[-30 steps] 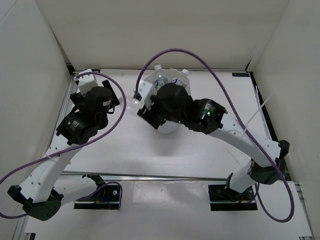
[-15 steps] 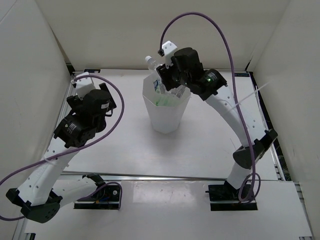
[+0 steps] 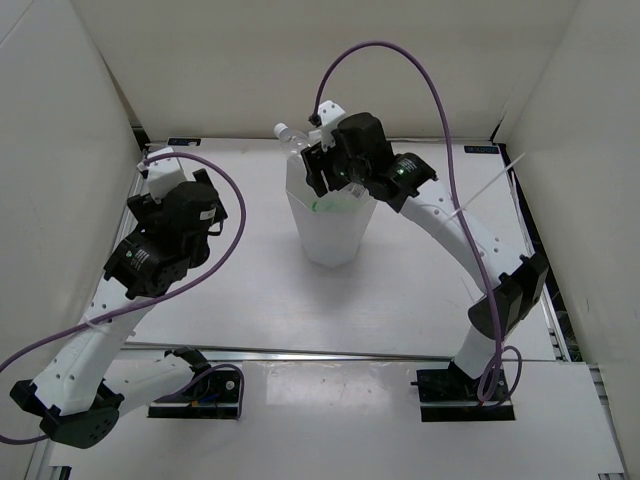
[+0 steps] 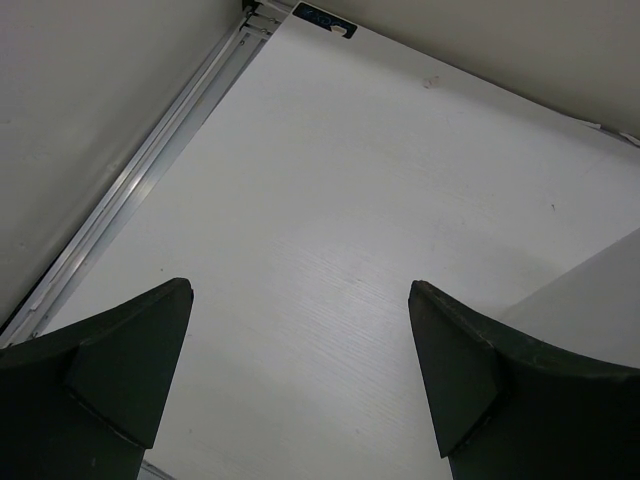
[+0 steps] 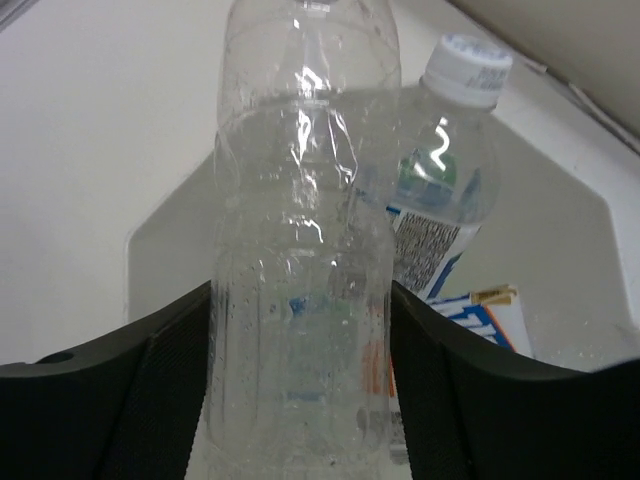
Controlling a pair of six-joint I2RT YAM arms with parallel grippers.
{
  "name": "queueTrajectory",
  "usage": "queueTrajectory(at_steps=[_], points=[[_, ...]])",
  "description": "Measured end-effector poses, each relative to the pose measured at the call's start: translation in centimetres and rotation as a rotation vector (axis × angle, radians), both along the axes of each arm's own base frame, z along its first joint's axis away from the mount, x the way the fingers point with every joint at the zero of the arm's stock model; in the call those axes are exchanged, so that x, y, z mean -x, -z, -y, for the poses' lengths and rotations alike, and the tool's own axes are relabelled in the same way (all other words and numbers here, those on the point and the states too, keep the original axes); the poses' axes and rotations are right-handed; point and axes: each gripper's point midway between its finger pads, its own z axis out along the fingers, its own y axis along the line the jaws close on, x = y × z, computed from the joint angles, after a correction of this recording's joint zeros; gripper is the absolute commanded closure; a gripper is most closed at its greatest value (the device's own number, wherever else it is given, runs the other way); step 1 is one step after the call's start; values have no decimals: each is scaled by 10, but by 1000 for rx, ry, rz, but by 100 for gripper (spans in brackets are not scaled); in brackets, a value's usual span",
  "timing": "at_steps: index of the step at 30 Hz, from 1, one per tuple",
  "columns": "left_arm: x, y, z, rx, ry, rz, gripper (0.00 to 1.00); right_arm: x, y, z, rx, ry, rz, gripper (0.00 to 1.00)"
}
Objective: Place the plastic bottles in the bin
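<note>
The bin (image 3: pixel 332 235) is a tall white faceted bucket at the table's middle. My right gripper (image 3: pixel 318 165) hangs over its far rim, opening around a clear unlabelled bottle (image 3: pixel 297 142) that tilts out to the far left, cap outward. In the right wrist view this bottle (image 5: pixel 300 300) fills the space between my fingers (image 5: pixel 455 390). Behind it a blue-labelled bottle (image 5: pixel 445 190) with a white cap stands inside the bin (image 5: pixel 165 235). A green bottle (image 3: pixel 328 205) shows inside the bin. My left gripper (image 4: pixel 300 300) is open and empty above bare table, left of the bin (image 4: pixel 590 300).
White walls close in the table on the left, back and right. A metal rail (image 4: pixel 140 190) runs along the table's left edge. Purple cables (image 3: pixel 390 60) loop above both arms. The left arm (image 3: pixel 165 240) stands left of the bin.
My right gripper has moved from over the bin's front to its far rim with the clear bottle, which now tilts further left. The left arm has hardly moved.
</note>
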Motion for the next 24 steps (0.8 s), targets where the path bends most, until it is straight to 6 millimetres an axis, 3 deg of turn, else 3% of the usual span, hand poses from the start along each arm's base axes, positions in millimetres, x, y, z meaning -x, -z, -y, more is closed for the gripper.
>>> queueTrajectory(at_steps=[3,7,10,15,21,24], points=[[1,-1,-1,-3,-4,2,0,7,8,5,10,3,-27,18],[1,-1,-2,-5,-7,3,0,13,18,12,24,18,-53,13],[0,-1,-2,-4,-6,3,0,19,12,22,24,48,-41,0],[0,-1,-1,-3,-6,4,0,23,-39,54,-32,140,71,0],[-3,-1,2,3,0,11,0,16,-136,102,-200,246,250,0],[-5,1,4,-1,4,5,0,14,-158,123,-254,312,282,0]])
